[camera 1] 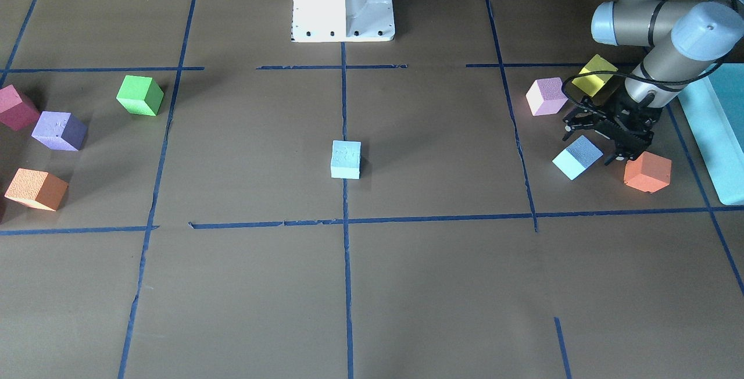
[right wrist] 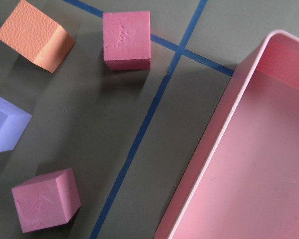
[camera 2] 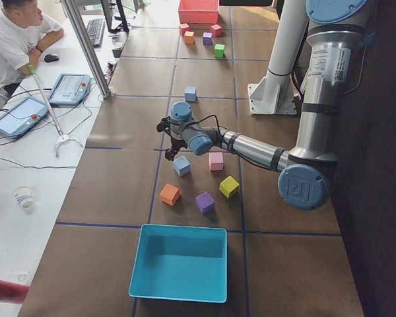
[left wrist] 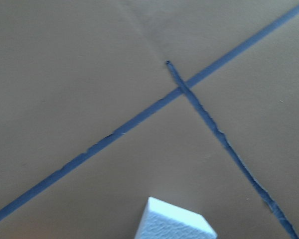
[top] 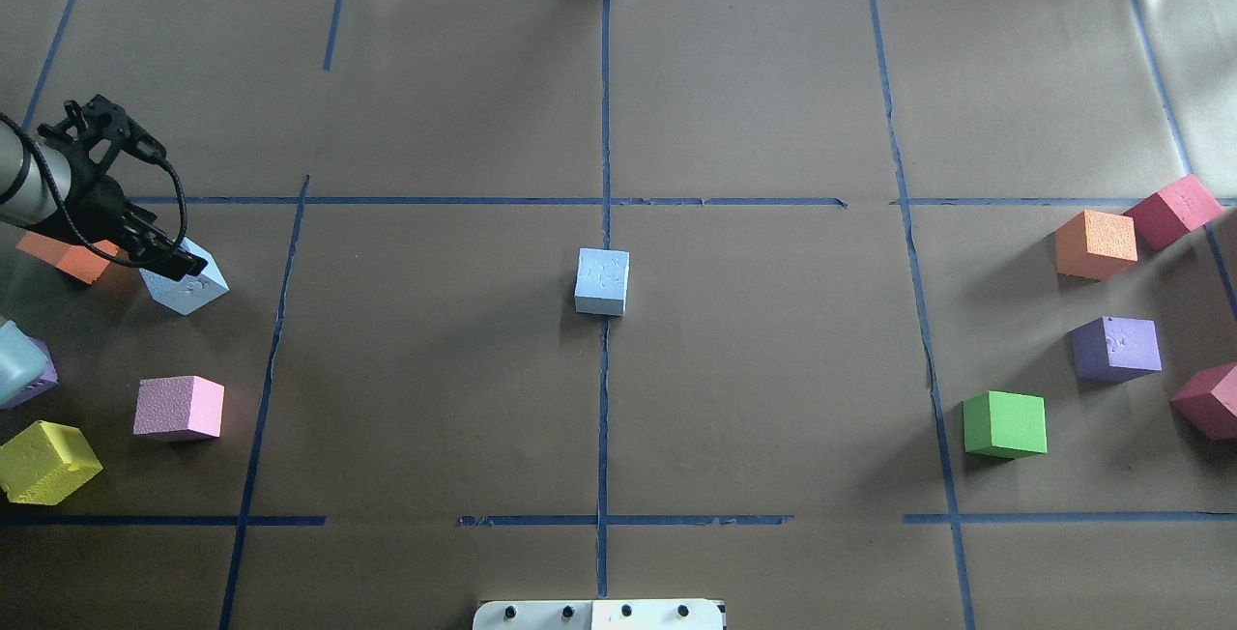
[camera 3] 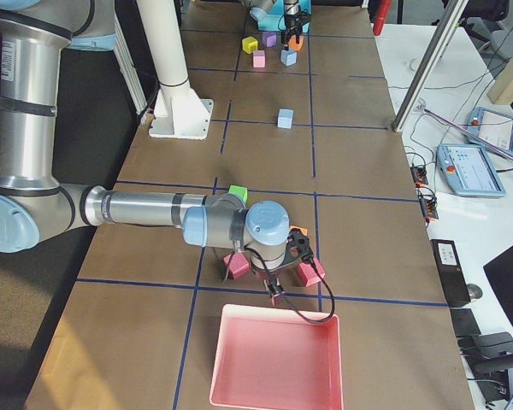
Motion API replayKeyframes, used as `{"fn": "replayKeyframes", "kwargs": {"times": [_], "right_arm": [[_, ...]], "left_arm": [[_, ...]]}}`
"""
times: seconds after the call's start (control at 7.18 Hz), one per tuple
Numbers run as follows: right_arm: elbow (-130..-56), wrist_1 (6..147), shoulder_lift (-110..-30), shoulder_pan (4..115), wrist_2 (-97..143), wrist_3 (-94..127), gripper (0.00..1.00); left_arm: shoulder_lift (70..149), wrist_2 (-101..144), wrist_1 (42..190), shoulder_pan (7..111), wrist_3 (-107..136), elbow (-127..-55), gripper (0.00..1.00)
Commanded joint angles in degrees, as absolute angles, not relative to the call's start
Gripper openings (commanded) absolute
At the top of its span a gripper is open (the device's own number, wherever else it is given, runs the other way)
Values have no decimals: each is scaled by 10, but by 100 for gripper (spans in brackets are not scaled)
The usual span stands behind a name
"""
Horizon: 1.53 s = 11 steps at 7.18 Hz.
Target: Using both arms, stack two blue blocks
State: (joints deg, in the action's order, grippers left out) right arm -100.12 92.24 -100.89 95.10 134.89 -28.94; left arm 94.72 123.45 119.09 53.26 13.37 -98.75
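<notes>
One pale blue block (camera 1: 346, 159) sits on the centre tape line, also seen from overhead (top: 602, 281). The second blue block (camera 1: 577, 157) lies on the robot's left side, between an orange cube and a pink cube; it also shows overhead (top: 186, 286). My left gripper (camera 1: 590, 145) hangs tilted just above and beside this block, jaws spread, holding nothing. The left wrist view shows only the block's top corner (left wrist: 174, 224) at the bottom edge. My right gripper (camera 3: 276, 286) shows only in the exterior right view, low beside the pink tray, and it is open.
An orange cube (camera 1: 647, 172), a pink cube (camera 1: 546, 96) and a yellow cube (camera 1: 594, 75) crowd the left gripper, with a teal box (camera 1: 715, 129) beyond. Green (top: 1005, 424), purple (top: 1116, 348), orange and red cubes lie on the right side near a pink tray (right wrist: 229, 104).
</notes>
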Motion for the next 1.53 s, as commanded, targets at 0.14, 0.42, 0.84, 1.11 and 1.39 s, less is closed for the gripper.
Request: {"fn": "replayKeyframes", "kwargs": {"times": [0.14,0.42,0.84,1.11,1.39], "right_arm": [[-1001,925,-1024,965,1359,-285,100],[-1002,924,-1027,965,1359,-285,100],[-1001,924,-1028,965,1358,-285,100],[-1001,924,-1029,965,1359,-285,100],[-1001,924,-1030,965,1359,-285,100]], "left_arm": [[946,1240,1187,525,78,-984,100],[943,1239,1187,526,54,-973,100],[942,1238,1187,526,54,-962,100],[952,1234,1188,524,62,-933,100],[957,1235,1193,523,75,-917,100]]}}
